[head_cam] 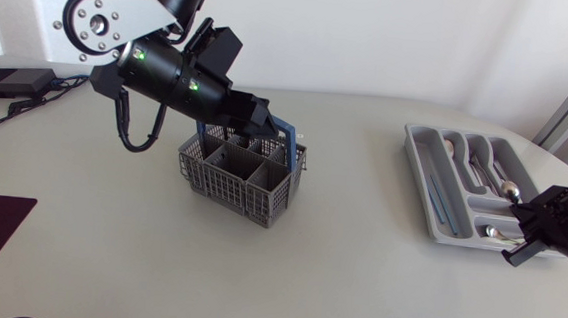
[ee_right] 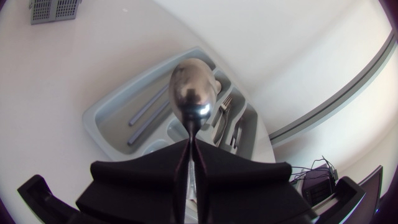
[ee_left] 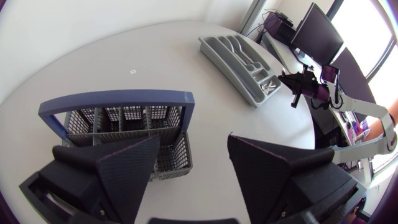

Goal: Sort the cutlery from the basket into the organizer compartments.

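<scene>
Several pieces are already lying in the pale grey moulded-plastic organizer tray (head_cam: 423,154): shiny metal cutlery, a fork (ee_right: 224,107) among it, in the narrow slots, and two matte blue-grey handles (ee_right: 149,106) in the long one. One more polished steel spoon (ee_right: 193,93), its smooth oval bowl mirroring the light, is sitting in the right gripper (ee_right: 191,155). That gripper's matte black wedge fingers are pinching the thin handle from both sides, over the tray's end nearest that arm.

The left gripper (ee_left: 193,165) is hanging with its fingers wide apart, holding nothing, above the grey lattice-walled plastic basket (head_cam: 224,180) with the blue hoop handle. The basket is standing well apart from the tray on the smooth off-white desk (head_cam: 356,274).

No cutlery is showing in the basket cells in view, so the sorting is probably nearing its end, with this spoon's placement outstanding.
</scene>
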